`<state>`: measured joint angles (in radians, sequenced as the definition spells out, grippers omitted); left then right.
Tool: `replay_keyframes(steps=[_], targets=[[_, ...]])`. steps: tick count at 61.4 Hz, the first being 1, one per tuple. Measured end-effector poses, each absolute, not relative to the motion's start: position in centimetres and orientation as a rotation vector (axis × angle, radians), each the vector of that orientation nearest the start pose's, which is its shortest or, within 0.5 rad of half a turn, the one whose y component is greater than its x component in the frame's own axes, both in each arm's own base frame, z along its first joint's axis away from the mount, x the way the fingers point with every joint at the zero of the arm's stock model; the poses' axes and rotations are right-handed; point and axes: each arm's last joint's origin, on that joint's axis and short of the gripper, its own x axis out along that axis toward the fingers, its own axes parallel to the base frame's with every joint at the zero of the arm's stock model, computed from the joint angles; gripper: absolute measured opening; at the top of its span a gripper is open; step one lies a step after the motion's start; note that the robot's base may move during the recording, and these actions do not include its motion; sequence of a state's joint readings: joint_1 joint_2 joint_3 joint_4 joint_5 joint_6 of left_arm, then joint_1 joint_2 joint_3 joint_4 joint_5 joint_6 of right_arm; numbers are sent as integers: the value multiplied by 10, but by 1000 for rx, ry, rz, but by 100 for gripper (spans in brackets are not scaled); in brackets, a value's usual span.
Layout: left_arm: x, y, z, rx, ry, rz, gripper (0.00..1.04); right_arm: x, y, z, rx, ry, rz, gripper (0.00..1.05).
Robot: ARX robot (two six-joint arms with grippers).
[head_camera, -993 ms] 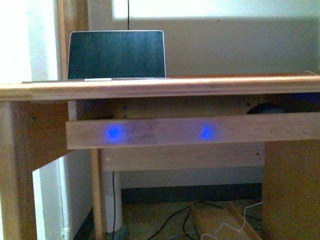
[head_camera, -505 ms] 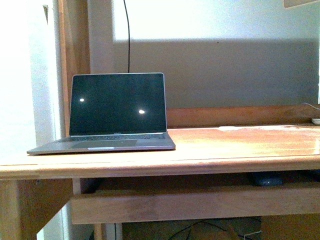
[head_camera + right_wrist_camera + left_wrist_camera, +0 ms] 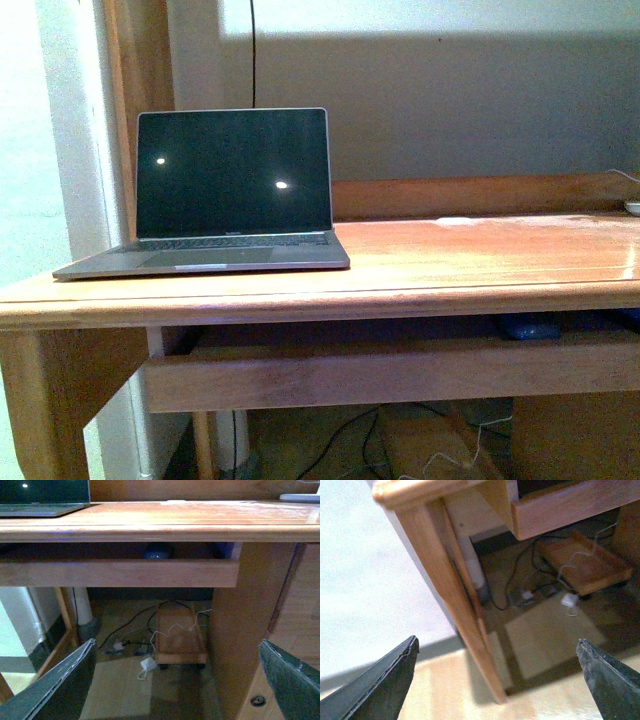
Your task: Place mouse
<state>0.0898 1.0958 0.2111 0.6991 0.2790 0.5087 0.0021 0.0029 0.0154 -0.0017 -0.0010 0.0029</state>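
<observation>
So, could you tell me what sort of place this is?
Likely a home or office workstation: open laptop on a wooden desk, mouse in the tray beneath, cables below.

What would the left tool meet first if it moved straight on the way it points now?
Most likely the desk leg: it shows almost in the middle ahead of the open left tool. Depth is unclear, so the tool may pass just beside it and reach the floor.

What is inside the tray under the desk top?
A dark, rounded mouse lies in the wooden tray, below the desk top. Only its domed top shows; the tray's front rail covers the rest, and the tray's floor is hidden.
</observation>
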Motion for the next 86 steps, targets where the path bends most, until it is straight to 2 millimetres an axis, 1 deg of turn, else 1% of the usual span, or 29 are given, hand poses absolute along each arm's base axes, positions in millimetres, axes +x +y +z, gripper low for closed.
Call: replay_keyframes(steps=[1,2,5,6,8,13,15,19,25,28,31,39,46,55,60,63,67,71,77,79,82,86], targets=[[203,10,169,546,105,-235,97,97,0,169,3,-11,3,97],[207,11,169,579,92,-238,97,97,0,169,3,-11,3,97],[232,12,167,756,20,-258,97,97,0,169,3,-11,3,97],[236,13,166,784,10,-260,97,97,0,168,3,-11,3,97],[251,13,162,886,-22,-272,97,97,0,169,3,-11,3,97],[276,11,153,1028,-59,-310,97,97,0,168,3,-11,3,97],[288,8,147,1088,-76,-335,97,97,0,169,3,-11,3,97],[306,3,140,1151,-98,-373,97,97,0,168,3,-11,3,97],[327,-6,131,1212,-140,-419,97,97,0,169,3,-11,3,97],[334,-12,128,1231,-165,-438,97,97,0,168,3,-11,3,97],[345,-22,125,1250,-215,-472,97,97,0,168,3,-11,3,97],[361,-39,121,1259,-290,-533,97,97,0,168,3,-11,3,97],[373,-47,117,1274,-331,-567,97,97,0,168,3,-11,3,97],[391,-49,107,1308,-339,-583,97,97,0,169,3,-11,3,97],[397,-50,101,1349,-352,-600,97,97,0,169,3,-11,3,97],[398,-50,97,1362,-330,-611,97,97,0,169,3,-11,3,97],[395,-51,99,1344,-260,-649,97,97,0,168,3,-11,3,97],[387,-54,103,1274,-150,-712,97,97,0,169,3,-11,3,97],[369,-55,118,1152,-1,-842,97,97,0,169,3,-11,3,97],[360,-55,121,1119,40,-900,97,97,0,169,3,-11,2,97],[340,-53,128,1055,108,-995,97,97,0,169,3,-11,3,97],[321,-51,130,989,143,-1078,97,97,0,169,3,-11,3,97]])
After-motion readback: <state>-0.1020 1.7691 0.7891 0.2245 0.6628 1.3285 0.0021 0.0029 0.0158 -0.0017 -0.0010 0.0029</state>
